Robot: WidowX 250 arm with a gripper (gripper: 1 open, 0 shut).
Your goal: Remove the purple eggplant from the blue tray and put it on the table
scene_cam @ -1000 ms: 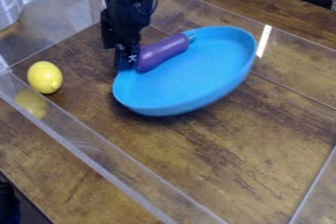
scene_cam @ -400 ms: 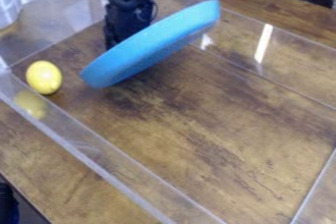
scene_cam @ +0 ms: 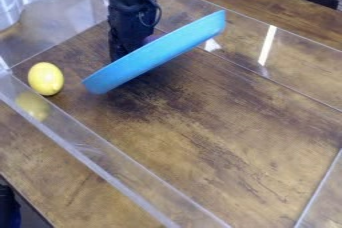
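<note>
1 gripper [scene_cam: 127, 44], clenched; can't tell on what. 1 blue tray [scene_cam: 156, 53], steeply tilted. 1 purple eggplant, n/v, prob. behind tray. Rec.: I lower tray slowly, level w/ table [scene_cam: 221, 122], re-check grip b/f any lift.

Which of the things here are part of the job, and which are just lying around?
Part of the job:
- blue tray, tipped up on edge
- table
- purple eggplant, not visible now

Just lying about:
- yellow lemon
</note>
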